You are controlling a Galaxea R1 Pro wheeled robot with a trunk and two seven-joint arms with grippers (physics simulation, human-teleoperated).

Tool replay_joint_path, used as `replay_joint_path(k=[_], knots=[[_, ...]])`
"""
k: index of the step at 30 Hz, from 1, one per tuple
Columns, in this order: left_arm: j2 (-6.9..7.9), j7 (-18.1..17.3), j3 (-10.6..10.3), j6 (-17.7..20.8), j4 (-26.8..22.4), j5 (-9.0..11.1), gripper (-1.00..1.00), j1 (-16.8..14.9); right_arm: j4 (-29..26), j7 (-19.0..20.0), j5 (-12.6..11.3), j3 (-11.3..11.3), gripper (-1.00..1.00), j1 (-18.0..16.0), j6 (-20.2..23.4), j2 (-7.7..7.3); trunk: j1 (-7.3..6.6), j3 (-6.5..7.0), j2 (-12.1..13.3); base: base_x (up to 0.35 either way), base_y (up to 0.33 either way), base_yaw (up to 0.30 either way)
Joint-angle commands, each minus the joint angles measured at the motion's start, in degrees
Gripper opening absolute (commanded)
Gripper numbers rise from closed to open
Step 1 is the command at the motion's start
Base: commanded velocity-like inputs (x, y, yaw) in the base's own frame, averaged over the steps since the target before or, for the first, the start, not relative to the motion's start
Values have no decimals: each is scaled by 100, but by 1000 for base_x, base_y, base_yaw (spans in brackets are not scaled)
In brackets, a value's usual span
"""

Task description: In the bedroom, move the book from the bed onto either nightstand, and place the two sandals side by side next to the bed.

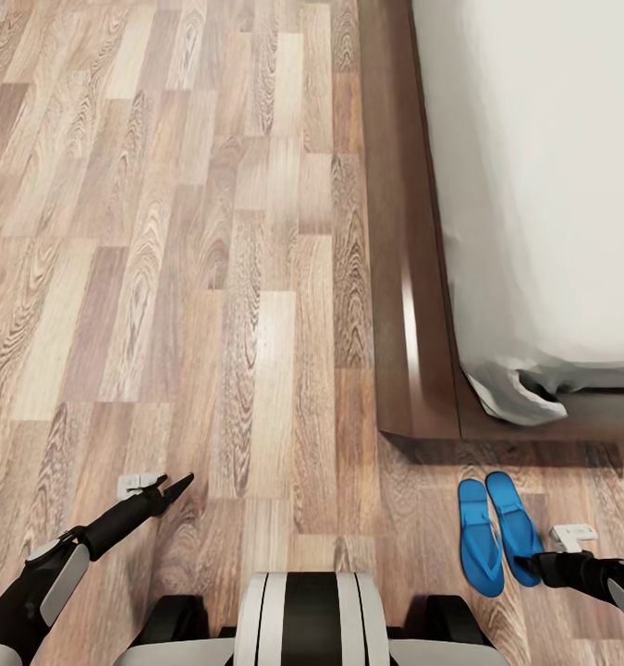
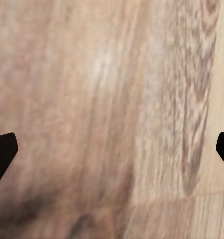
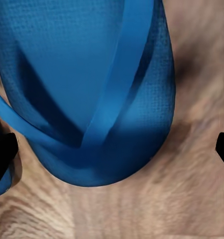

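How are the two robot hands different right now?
The left end effector hangs over bare wood floor, while the right end effector sits at a blue sandal. The left one is far from the bed; the right is nearer its corner. Both are black and open.

open floor (image 1: pixel 164 277) left, bed (image 1: pixel 413 277) frame blocking right, sandals (image 1: pixel 496 541) beside it
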Motion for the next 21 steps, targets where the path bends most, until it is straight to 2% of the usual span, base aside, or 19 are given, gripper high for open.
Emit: replay_joint_path(k=[1,21], knots=[[0,-6,4,44,2,44,100,-1,-6,-5,-42,25,100,-4,20,-7,-3,20,0,0,0,0],[0,36,-5,44,2,36,100,-1,-8,-3,-42,25,100,-4,20,-10,-55,463,27,0,0,0]])
